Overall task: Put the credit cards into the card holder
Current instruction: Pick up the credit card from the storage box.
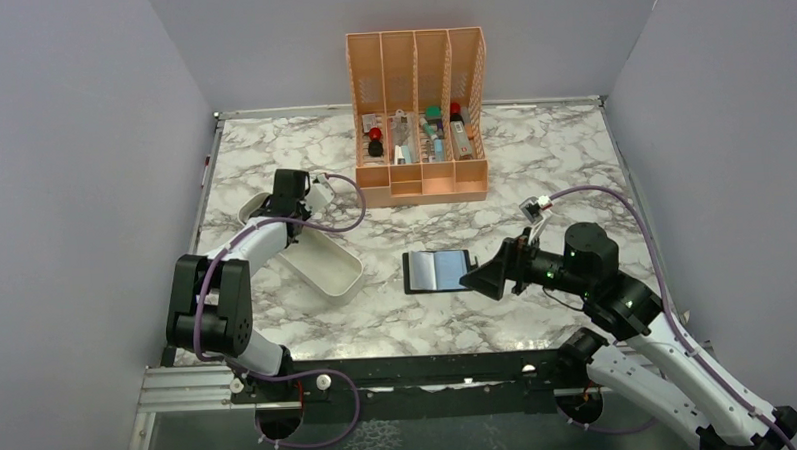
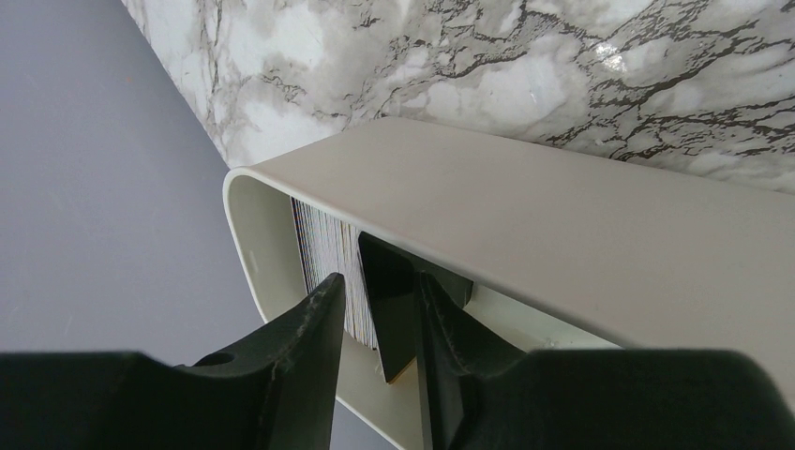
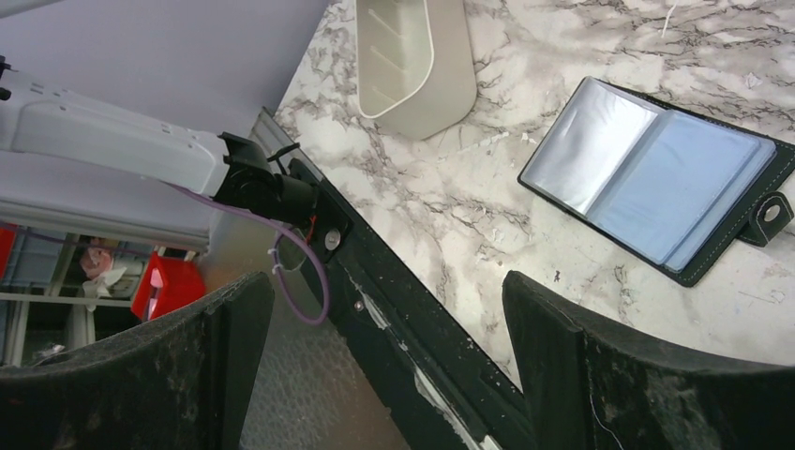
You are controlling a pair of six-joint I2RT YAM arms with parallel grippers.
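The black card holder (image 1: pixel 436 271) lies open on the marble table, its bluish pockets up; it also shows in the right wrist view (image 3: pixel 656 178), with its clasp tab at the right. The credit cards (image 2: pixel 323 258) stand on edge as a stack in the far end of the white tray (image 1: pixel 326 268). My left gripper (image 1: pixel 262 208) reaches into that end of the tray. In its wrist view the left gripper (image 2: pixel 377 281) is narrowly open around one dark card (image 2: pixel 394 309), which rests against the right finger (image 2: pixel 445 356). My right gripper (image 1: pixel 483 277) is wide open and empty beside the holder's right edge.
A tall orange slotted organiser (image 1: pixel 418 114) with small items stands at the back centre. Grey walls close in the left, right and back. The tray's near end (image 3: pixel 412 56) and the table's front rail (image 3: pixel 394 281) show in the right wrist view.
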